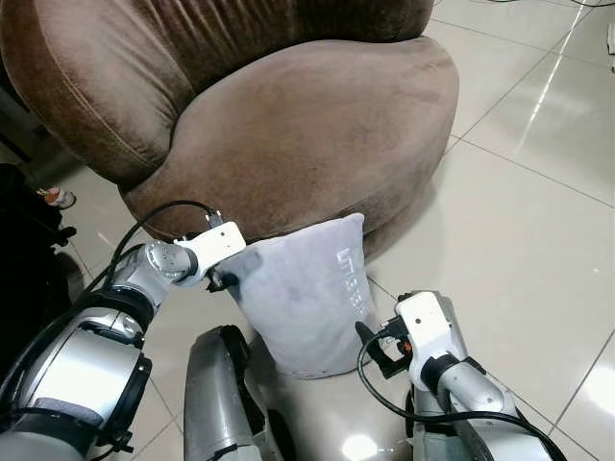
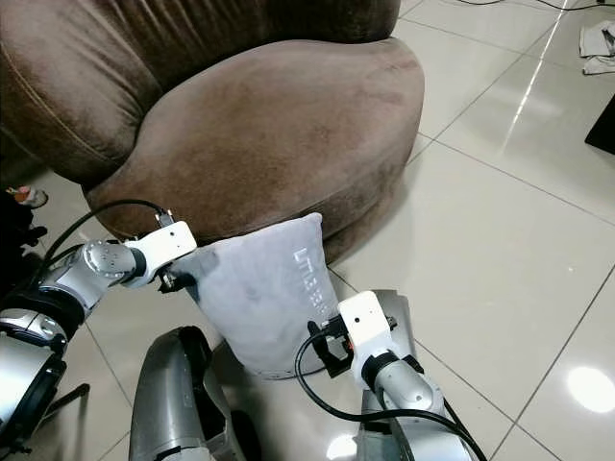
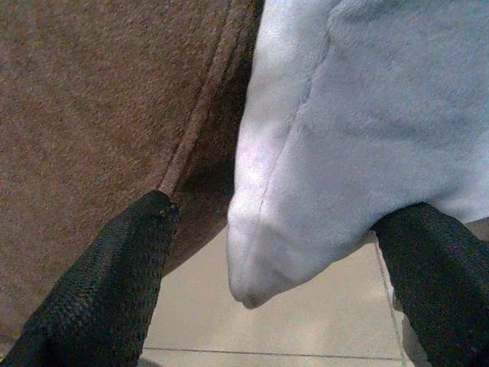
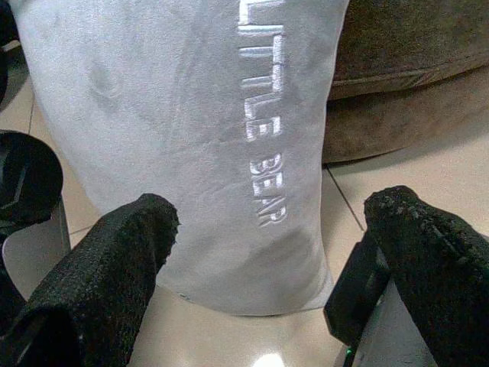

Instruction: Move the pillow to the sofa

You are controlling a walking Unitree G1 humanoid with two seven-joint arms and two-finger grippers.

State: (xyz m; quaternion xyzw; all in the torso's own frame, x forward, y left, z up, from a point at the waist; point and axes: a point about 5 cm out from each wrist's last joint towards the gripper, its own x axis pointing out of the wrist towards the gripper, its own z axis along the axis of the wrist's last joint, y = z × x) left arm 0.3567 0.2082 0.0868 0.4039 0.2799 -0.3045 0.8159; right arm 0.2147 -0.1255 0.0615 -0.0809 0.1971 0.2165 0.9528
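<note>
Both jaw sets spread: left gripper (image 1: 223, 279) straddles pillow (image 1: 307, 298) corner, right gripper (image 1: 370, 338) flanks its edge, pillow propped against sofa (image 1: 317, 134) for lifting.

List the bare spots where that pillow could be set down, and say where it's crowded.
Free: the brown sofa's seat cushion, bare from its backrest to its front edge, and the tiled floor right of the sofa. Crowded: the floor in front of the sofa, taken by the pillow, left gripper and right gripper.

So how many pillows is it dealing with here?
1. A single grey pillow stands upright on the tiled floor, leaning against the front of the brown sofa, between the robot's two arms. Others could be out of view.
</note>
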